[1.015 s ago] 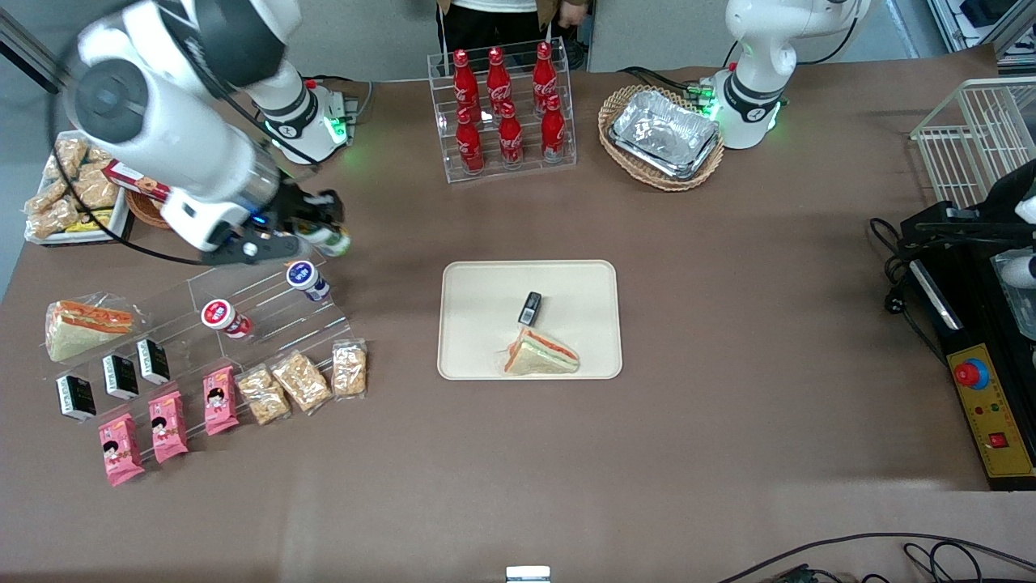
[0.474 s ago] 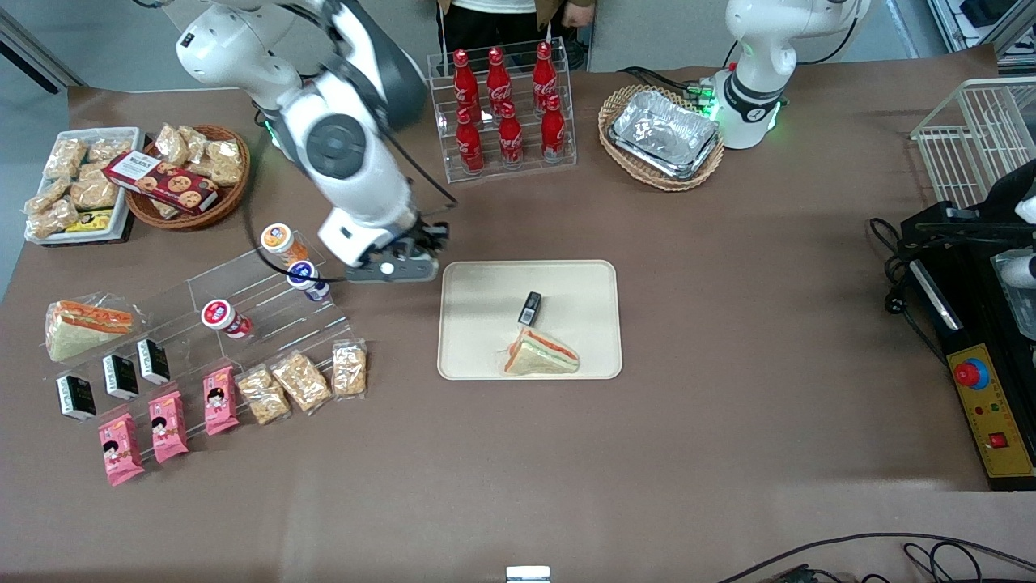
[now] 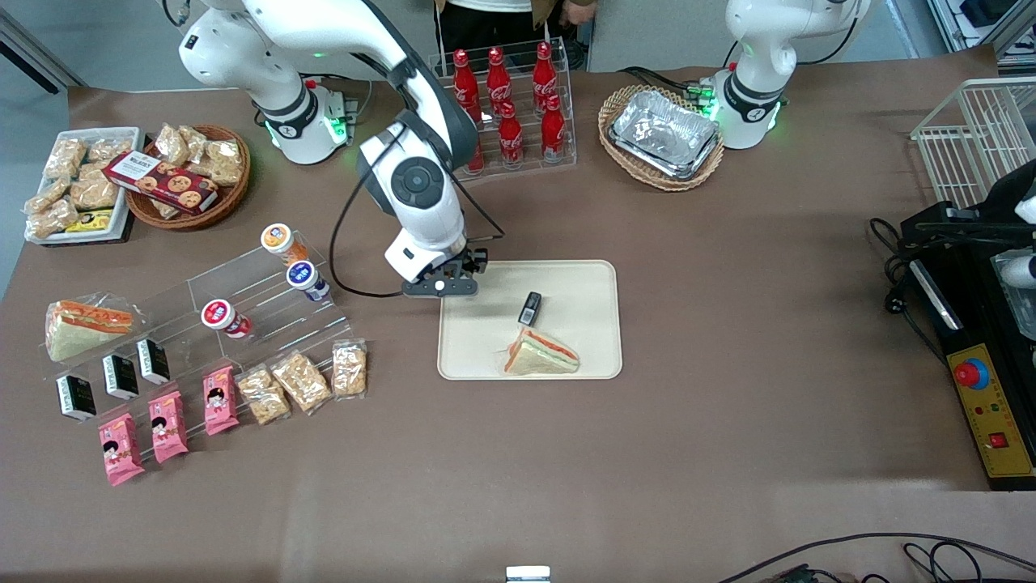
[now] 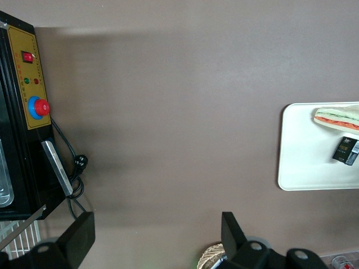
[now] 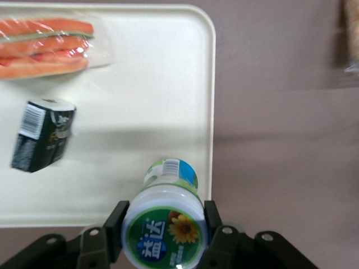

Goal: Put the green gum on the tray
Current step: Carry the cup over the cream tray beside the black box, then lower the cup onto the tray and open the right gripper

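The green gum (image 5: 165,221) is a small bottle with a white-rimmed green lid. My right gripper (image 5: 164,224) is shut on it, one finger on each side of the lid. In the front view the gripper (image 3: 453,271) hangs over the cream-beige tray's (image 3: 486,356) corner at the working arm's end, and the gum is hidden under the hand. The tray (image 5: 129,89) holds a wrapped sandwich (image 3: 541,355) and a small black box (image 3: 530,307).
A clear stepped rack (image 3: 259,308) toward the working arm's end holds orange-, blue- and red-lidded bottles (image 3: 306,278) and snack packets. A cola bottle rack (image 3: 502,105) and a wicker basket with a foil tray (image 3: 664,134) stand farther from the front camera.
My right arm has swung from the stepped rack to the tray's corner, carrying the green gum with it. The orange-lidded bottle on the rack has come into sight.
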Available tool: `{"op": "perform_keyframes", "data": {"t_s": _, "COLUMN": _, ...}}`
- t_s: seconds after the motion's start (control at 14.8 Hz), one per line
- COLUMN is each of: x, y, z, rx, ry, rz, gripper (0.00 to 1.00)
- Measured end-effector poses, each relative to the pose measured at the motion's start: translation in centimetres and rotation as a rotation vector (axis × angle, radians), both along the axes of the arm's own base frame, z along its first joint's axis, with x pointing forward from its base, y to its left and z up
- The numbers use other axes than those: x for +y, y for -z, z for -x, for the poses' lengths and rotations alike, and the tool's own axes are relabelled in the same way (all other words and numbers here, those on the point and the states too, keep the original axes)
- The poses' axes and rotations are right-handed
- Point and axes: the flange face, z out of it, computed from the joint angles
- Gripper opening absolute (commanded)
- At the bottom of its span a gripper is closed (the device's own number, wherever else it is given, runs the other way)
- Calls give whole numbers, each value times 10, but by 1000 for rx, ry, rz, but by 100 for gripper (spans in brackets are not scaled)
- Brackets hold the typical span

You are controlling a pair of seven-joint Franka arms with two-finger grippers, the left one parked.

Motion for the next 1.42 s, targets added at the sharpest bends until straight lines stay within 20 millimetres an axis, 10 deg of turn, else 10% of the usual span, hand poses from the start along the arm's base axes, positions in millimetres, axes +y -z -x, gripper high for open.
{"op": "perform_keyframes", "data": {"t_s": 0.54, "x": 14, "y": 60, "z": 10, "rx": -5, "ry": 17, "rz": -1, "gripper": 40}}
{"op": "perform_keyframes", "data": {"t_s": 0.68, "x": 17, "y": 63, "z": 12, "rx": -5, "ry": 15, "rz": -4, "gripper": 81}}
{"op": "perform_keyframes", "data": {"t_s": 0.81, "x": 19, "y": 63, "z": 14, "rx": 6, "ry": 36, "rz": -24, "gripper": 100}}
{"op": "perform_keyframes", "data": {"t_s": 1.15, "x": 20, "y": 58, "z": 10, "rx": 3, "ry": 55, "rz": -44, "gripper": 100}}
{"op": "perform_keyframes", "data": {"t_s": 1.42, "x": -14, "y": 6, "z": -21, "rx": 37, "ry": 35, "rz": -74, "gripper": 100}}
